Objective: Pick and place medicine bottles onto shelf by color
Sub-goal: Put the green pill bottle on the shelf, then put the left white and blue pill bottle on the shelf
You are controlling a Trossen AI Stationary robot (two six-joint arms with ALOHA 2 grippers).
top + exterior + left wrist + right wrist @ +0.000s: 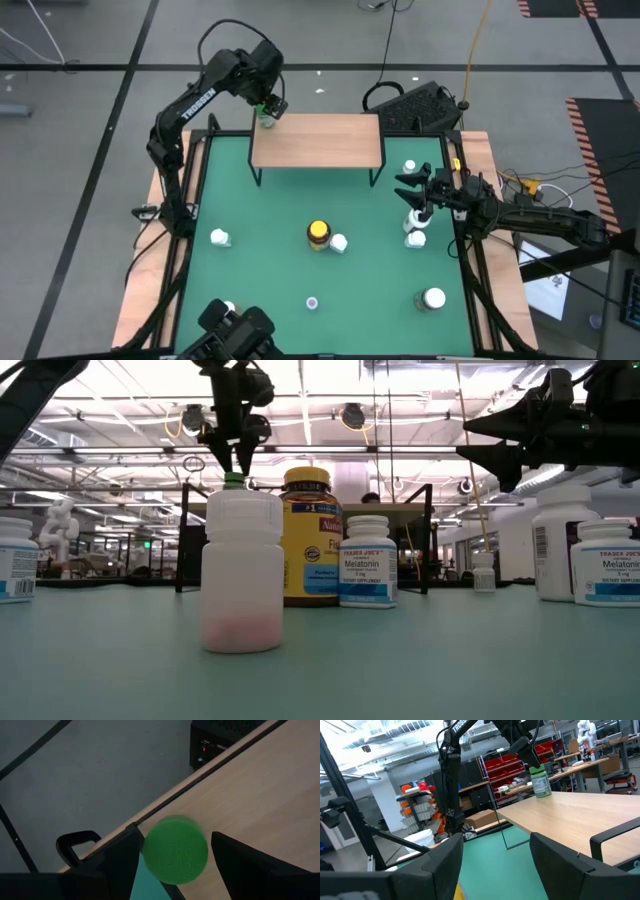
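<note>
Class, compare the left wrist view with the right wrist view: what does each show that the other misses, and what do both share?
Only the left wrist view shows the green cap from above, between that arm's fingers, with grey floor beyond. Only the right wrist view shows the whole green-capped bottle upright, the left arm above it, the green mat and the room behind. Both show the wooden shelf.

The left arm reaches up and across to the far left corner, its wrist bent downward. The left gripper (268, 108) points down, its 2 fingers (118, 865) spread apart. The right arm extends in low from the right side. The right gripper (408, 186) has its 2 fingers parted.
</note>
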